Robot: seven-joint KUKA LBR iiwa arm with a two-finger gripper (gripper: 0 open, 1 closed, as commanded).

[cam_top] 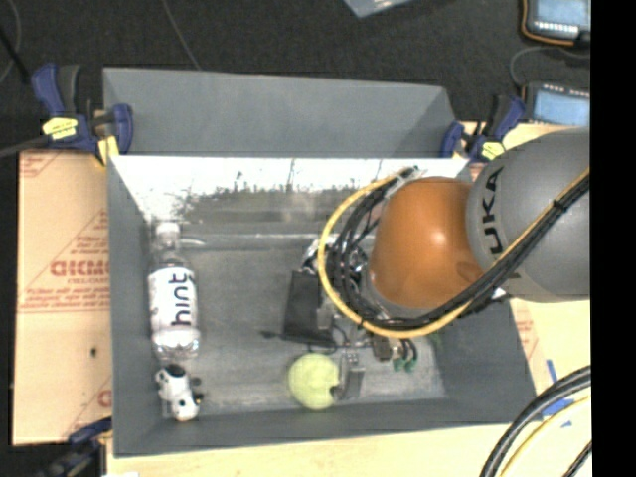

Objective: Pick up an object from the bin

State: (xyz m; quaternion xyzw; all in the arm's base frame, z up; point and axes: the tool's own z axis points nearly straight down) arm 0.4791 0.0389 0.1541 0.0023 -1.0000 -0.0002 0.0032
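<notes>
Cam above bin [278, 117] (slightly oblique).

You can read "hint" on the bottle [173, 311] at the left, and "UKA" on the arm [537, 217] at the right.

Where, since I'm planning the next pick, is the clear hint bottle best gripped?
Likely across the labelled middle of the bottle, coming from straight above and closing across its width. It lies on its side, cap toward the view's top, so the round body offers two opposite sides; the bin wall beside it may crowd this.
</notes>
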